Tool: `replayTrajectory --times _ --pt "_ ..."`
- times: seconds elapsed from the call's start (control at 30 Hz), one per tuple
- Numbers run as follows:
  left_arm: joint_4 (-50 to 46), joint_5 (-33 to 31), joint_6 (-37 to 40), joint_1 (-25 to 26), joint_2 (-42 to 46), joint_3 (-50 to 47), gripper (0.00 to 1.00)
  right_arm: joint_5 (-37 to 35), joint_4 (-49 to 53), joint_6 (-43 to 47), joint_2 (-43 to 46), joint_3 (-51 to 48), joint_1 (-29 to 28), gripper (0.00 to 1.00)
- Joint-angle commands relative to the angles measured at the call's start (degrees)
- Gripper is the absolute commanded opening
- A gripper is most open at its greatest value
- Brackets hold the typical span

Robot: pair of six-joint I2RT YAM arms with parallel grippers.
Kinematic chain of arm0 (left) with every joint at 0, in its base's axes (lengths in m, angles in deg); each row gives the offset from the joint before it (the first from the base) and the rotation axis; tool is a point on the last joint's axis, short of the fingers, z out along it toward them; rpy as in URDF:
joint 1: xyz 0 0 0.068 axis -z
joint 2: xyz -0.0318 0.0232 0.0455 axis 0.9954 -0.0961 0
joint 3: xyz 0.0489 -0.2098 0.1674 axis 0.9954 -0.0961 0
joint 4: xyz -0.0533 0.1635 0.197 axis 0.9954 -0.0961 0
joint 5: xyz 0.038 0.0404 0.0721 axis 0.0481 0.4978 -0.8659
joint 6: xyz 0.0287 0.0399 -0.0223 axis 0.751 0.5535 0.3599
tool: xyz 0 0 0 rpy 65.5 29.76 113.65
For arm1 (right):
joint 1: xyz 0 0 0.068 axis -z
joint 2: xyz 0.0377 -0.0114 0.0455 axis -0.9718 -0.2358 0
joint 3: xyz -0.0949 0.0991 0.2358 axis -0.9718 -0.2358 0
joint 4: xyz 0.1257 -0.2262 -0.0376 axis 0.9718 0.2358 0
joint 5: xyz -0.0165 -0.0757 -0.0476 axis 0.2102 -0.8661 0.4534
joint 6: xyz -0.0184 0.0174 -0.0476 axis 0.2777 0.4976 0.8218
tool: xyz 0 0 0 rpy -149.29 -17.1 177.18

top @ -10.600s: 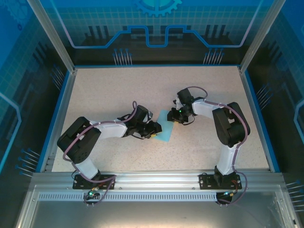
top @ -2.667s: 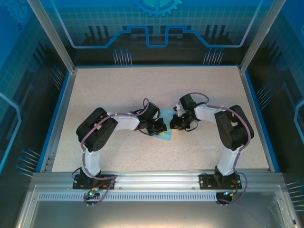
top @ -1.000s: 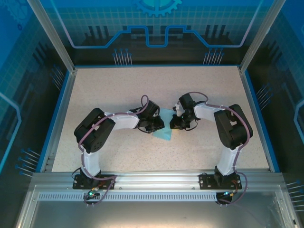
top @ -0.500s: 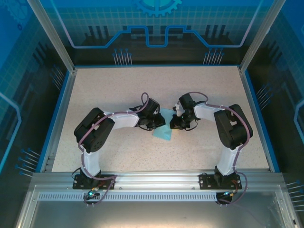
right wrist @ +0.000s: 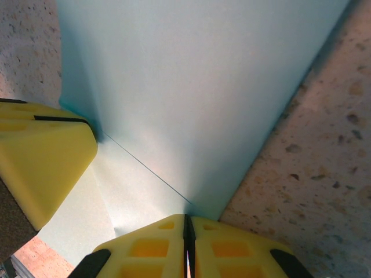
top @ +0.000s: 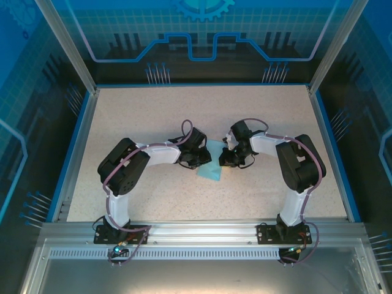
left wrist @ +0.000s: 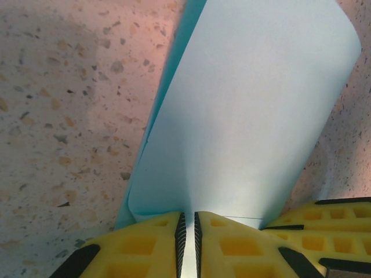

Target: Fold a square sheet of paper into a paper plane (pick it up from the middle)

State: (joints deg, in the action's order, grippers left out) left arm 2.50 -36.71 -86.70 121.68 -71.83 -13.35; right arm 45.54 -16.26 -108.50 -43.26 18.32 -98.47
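Enclosure back panel (top: 202,43): printed blue gear emblem and circuit-style line art over a grid. Any lettering is too small to read.

Square sheet of paper (left wrist: 249,116): light blue, plain on every face shown. It lies on the speckled table (left wrist: 69,116) between the two grippers, partly folded.

Left gripper (left wrist: 187,226): yellow jaws drawn almost together, a narrow pale gap between their dark pads, not yet pinching the near edge of the sheet. Ahead of these jaws an upper layer of paper curves up and away in a broad, loose roll. A darker blue lower layer shows along its left side, lying against the table. Just right of the jaws, low in the left wrist view, sit the yellow fingers (left wrist: 324,223) of the other arm, close by the same edge of the sheet.

Right gripper (right wrist: 189,229): yellow jaws pressed together, a hairline seam between them, nipping the sheet where a fine straight crease ends. The crease runs up and to the left from the jaw tips. Ahead of the jaws the paper rises as a wide pale panel. Bare table lies to the right of the jaws. Left of them a yellow finger (right wrist: 40,156) of the left arm rests against the paper.

From the top camera both grippers meet over the sheet near mid-table, with the paper's free corner pointing toward the arm bases.
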Motion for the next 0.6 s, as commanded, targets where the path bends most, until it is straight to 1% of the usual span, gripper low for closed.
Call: replayTrajectory --times 0.0,0.17,0.33,0.43,0.57 --pt "-2.61 -4.45 0.14 -0.63 1.25 -1.7 0.19 -5.04 2.09 1.0 -3.32 -1.38 0.11 0.11" --pt "-2.14 -5.34 1.47 -0.69 5.75 -1.79 0.23 -5.1 2.01 0.92 -3.34 -1.37 0.14 0.1" --pt "-1.53 -3.0 2.59 0.92 8.07 -1.04 0.24 -5.1 2.01 0.98 -3.32 -1.39 0.14 0.1" --pt "-1.89 -1.58 2.69 2.58 7.61 -0.33 0.23 -5.03 1.92 0.83 -3.36 -1.43 0.14 0.1" --pt "-1.81 -0.85 2.03 3.57 5.88 -1.02 0.19 -4.89 1.83 0.84 -3.41 -1.48 0.17 0.1"
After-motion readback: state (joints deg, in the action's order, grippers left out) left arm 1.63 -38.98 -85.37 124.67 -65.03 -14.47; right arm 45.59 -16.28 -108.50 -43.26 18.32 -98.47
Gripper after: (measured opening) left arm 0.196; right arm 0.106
